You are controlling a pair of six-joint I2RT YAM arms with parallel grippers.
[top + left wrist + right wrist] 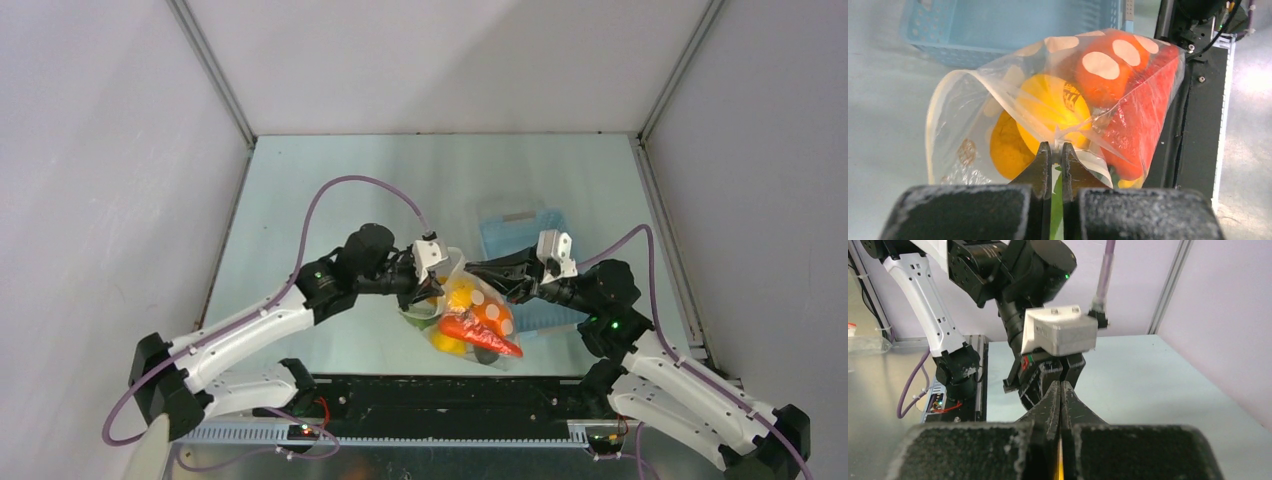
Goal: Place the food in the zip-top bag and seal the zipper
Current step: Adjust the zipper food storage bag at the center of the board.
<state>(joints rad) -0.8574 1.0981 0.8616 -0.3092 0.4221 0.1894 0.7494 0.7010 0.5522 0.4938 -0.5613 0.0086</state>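
Here, a clear white-dotted zip-top plastic bag point(487, 312), holding yellow, orange and red toy food point(1118, 100), is hanging over the near middle of a pale glossy tabletop point(330, 200), with grey walls point(110, 150) enclosing it. The left gripper point(1055, 146) is pinching the bag's film, a grip showing from the left wrist. The right gripper point(1060, 390) is pressing fully together; whether it is gripping anything is unclear.
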